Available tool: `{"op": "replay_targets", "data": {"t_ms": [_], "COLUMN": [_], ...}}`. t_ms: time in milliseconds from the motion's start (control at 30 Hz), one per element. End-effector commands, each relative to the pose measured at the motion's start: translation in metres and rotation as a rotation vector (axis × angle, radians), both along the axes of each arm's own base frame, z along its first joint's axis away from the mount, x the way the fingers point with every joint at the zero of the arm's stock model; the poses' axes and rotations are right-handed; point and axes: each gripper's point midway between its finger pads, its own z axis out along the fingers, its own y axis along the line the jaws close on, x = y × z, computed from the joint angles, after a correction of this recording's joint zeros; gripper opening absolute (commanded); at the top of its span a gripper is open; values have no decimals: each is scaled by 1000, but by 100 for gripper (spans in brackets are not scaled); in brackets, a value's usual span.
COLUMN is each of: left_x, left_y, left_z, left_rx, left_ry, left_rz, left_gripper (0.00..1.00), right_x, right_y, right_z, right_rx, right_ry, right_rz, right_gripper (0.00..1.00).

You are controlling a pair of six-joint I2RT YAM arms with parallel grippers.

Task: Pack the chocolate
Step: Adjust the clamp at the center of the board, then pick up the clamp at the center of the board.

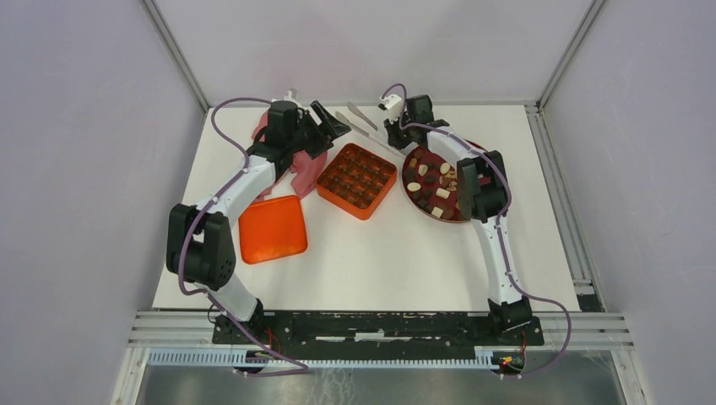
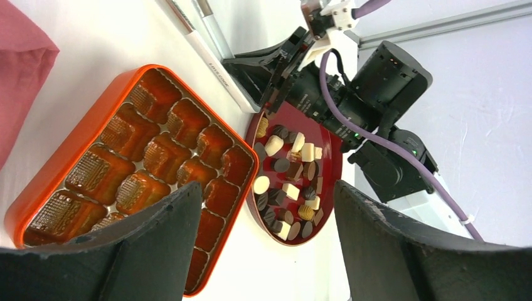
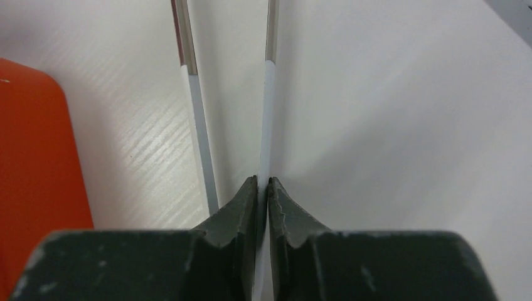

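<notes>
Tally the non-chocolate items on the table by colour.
Orange: 2 (orange square gridded box, orange flat lid)
Dark red: 1 (dark red round plate)
Pink: 1 (pink cloth)
Silver-white: 1 (silver-and-white metal tongs)
Total: 5

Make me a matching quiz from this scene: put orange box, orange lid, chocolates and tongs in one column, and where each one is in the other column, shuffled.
1. orange box
2. orange lid
3. chocolates
4. tongs

A. on the dark red plate
B. pinched in the right gripper
C. on the table, left of the box
D. between the lid and the plate

Pairs: 1-D, 2-C, 3-A, 4-B
</notes>
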Motion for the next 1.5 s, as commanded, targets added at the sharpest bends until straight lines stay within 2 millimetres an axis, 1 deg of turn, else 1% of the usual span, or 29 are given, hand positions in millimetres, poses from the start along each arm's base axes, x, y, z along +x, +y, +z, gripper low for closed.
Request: {"op": "replay_targets", "data": {"t_ms": [0, 67, 133, 167, 200, 333, 400, 467, 533, 633, 700, 800, 867, 933, 967, 1067, 1167, 1233, 1300, 1400, 1467], "left_x": [3, 3, 2, 2, 1, -1, -2, -5, -7, -12, -18, -37, -53, -68, -75, -96, -110, -118, -128, -143, -156], "left_y": [-8, -12, -16, -18, -21, -27, -28, -28, -27, -30, -33, -38, -42, -43, -43, -44, -56, -66, -74, -77, -80], "left_z": [38, 39, 41, 41, 42, 59, 69, 79, 88, 111, 128, 168, 191, 210, 220, 249, 270, 281, 290, 306, 313], "left_rx": [-45, -49, -60, -66, -75, -128, -160, -193, -221, -277, -314, -396, -442, -480, -498, -548, -565, -571, -578, -577, -562], "left_ry": [-69, -72, -73, -74, -76, -125, -155, -185, -212, -284, -340, -495, -587, -678, -728, -877, -950, -986, -1030, -1101, -1145], "left_rz": [5, 2, -3, -8, -13, -29, -28, -25, -22, -43, -71, -162, -232, -288, -309, -359, -423, -454, -472, -459, -442], "left_gripper": [82, 82, 82, 82, 82, 82, 82, 82, 82, 84, 90, 94, 95, 96, 96, 95, 94, 94, 93, 88, 87], "right_x": [3, 4, 8, 11, 15, 28, 26, 20, 7, -13, -26, -51, -71, -97, -109, -149, -190, -213, -229, -245, -258], "right_y": [11, 10, 10, 10, 10, 9, 8, 7, 9, 6, 0, -11, -20, -27, -28, -33, -33, -35, -36, -39, -40], "right_z": [1, 7, 23, 34, 50, 113, 135, 153, 168, 195, 217, 249, 275, 302, 309, 344, 379, 395, 406, 411, 414], "right_rx": [6, 1, 13, 31, 61, 211, 295, 371, 451, 564, 629, 736, 804, 861, 889, 973, 1042, 1074, 1083, 1067, 1056], "right_ry": [-17, -32, -61, -77, -97, -146, -137, -121, -74, -34, -21, -3, -8, -14, 5, 9, 10, -1, -32, -64, -82], "right_rz": [20, 23, 20, 15, 7, -17, -19, -3, 20, 72, 108, 167, 207, 247, 262, 330, 410, 445, 461, 441, 442], "right_gripper": [10, 0, 0, 0, 0, 0, 0, 0, 0, 0, 0, 0, 0, 0, 0, 0, 0, 0, 0, 0, 0]}}
